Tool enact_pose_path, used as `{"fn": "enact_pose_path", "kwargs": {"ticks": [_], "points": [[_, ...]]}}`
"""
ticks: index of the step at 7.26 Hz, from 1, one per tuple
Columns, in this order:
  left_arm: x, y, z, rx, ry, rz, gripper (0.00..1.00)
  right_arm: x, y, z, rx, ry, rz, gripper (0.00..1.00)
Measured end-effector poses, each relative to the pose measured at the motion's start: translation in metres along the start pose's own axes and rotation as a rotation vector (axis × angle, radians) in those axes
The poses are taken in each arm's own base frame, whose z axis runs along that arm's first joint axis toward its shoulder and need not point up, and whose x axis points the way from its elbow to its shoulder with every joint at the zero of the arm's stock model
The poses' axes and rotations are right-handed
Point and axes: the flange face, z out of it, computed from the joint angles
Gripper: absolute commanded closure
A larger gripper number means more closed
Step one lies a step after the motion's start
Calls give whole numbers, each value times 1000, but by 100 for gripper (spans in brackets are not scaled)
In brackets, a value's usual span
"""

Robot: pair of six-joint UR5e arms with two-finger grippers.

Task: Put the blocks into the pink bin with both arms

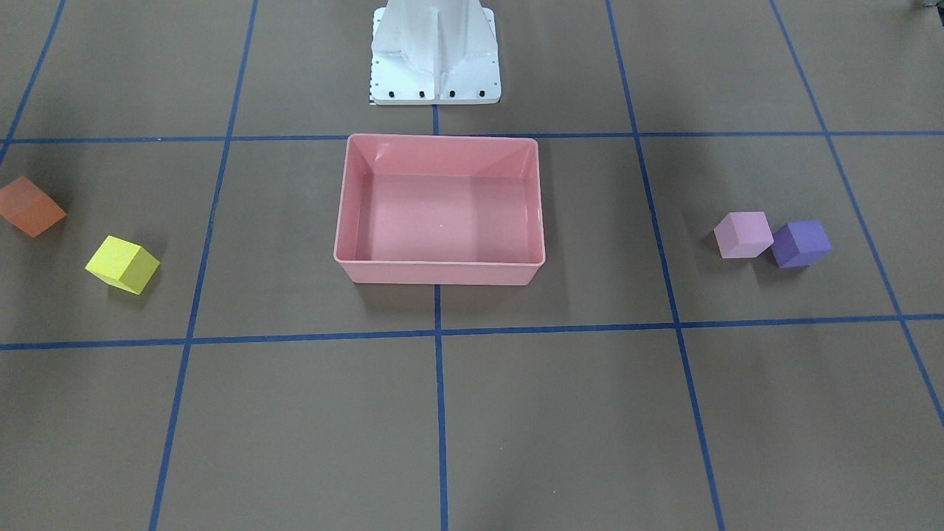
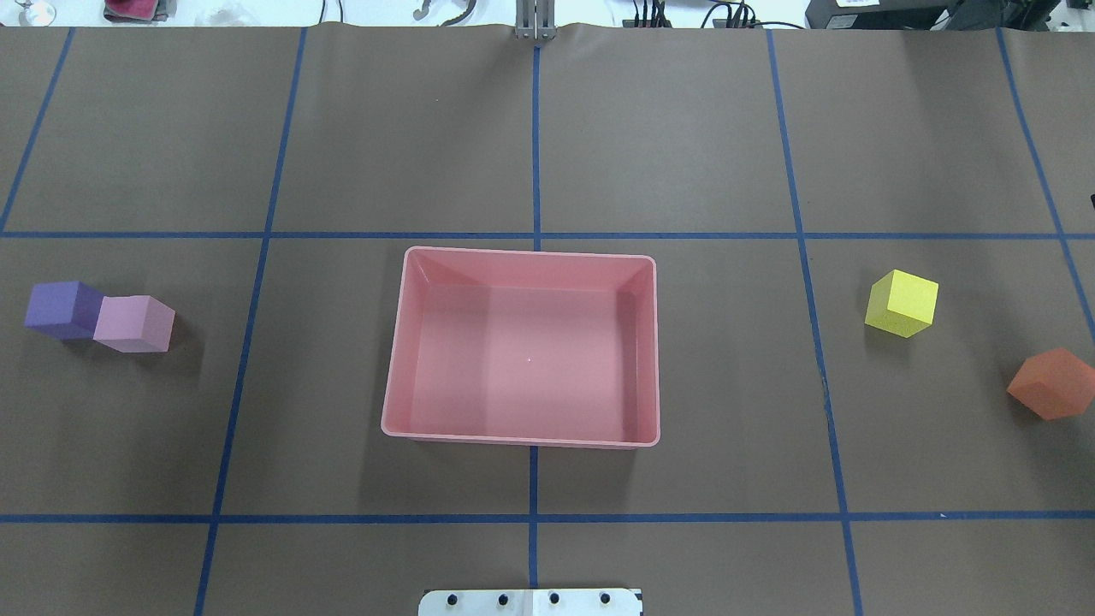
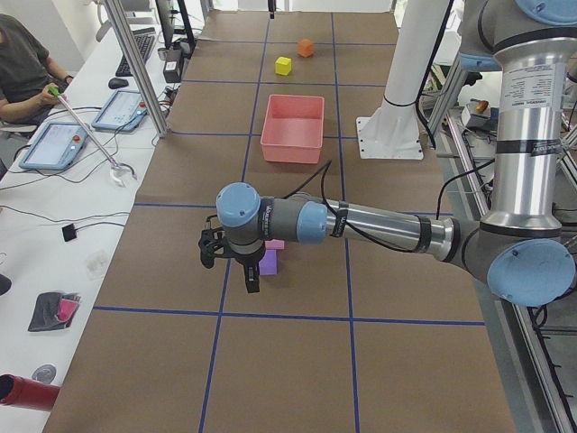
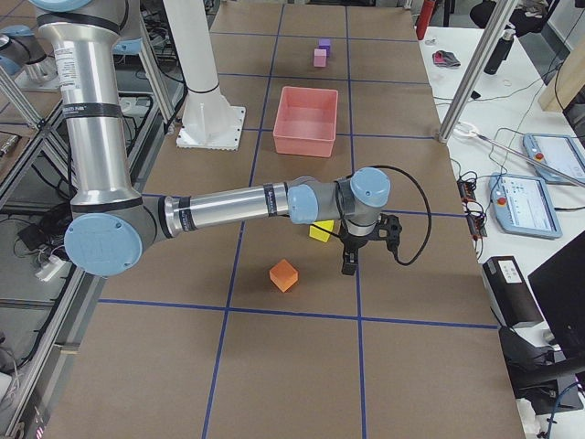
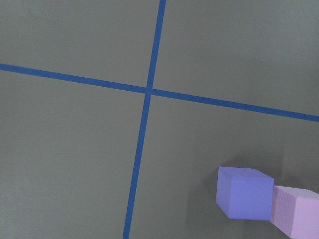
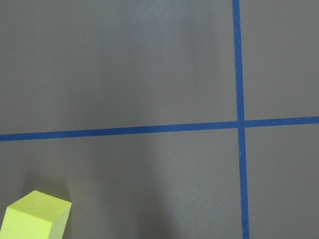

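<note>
- The left arm (image 3: 379, 221) is the big one close up in the left side view. It reaches out high over the table (image 2: 684, 128).
- The left gripper (image 3: 236, 269) hangs over the purple block (image 2: 62, 310) and the light pink block (image 2: 135, 323). Its fingers are spread.
- These two blocks touch. The purple one sits at 9 o'clock of the light pink one.
- From above, both lie at 9 o'clock of the pink bin (image 2: 522, 257), well apart from it.
- The pink bin sits in the middle of the table, at 12 o'clock of the white base (image 2: 530, 601).
- The yellow block (image 2: 902, 303) lies at 3 o'clock of the bin, well apart from it.
- The orange block (image 2: 1052, 383) lies at 4 o'clock of the yellow one, well in from the table's edge.
- The right arm (image 4: 228, 206) stretches over the yellow block. The right gripper (image 4: 358, 254) points down near it. It is spread.
- All four blocks rest on the table, outside the bin.
- Blue tape lines (image 2: 535, 128) cross the brown table.
- A person (image 3: 27, 72) sits at a side desk.
</note>
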Motion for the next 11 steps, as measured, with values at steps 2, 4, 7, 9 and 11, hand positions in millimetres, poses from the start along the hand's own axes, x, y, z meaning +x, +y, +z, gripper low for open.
{"fn": "enact_pose_path", "kwargs": {"ticks": [2, 4, 7, 9, 11], "points": [[-3, 3, 3, -6, -1, -8, 0, 9, 9, 10, -17, 5, 7, 1], [-1, 4, 3, 2, 3, 2, 0, -2, 25, 18, -23, 0, -31, 1], [2, 3, 1, 30, 8, 41, 0, -16, 81, 36, -25, -14, -2, 1], [4, 2, 0, 52, 15, 66, 0, 5, 122, 51, 5, -38, 134, 4], [5, 1, -1, 73, 19, 88, 0, 8, 148, 68, 9, -50, 320, 11]]}}
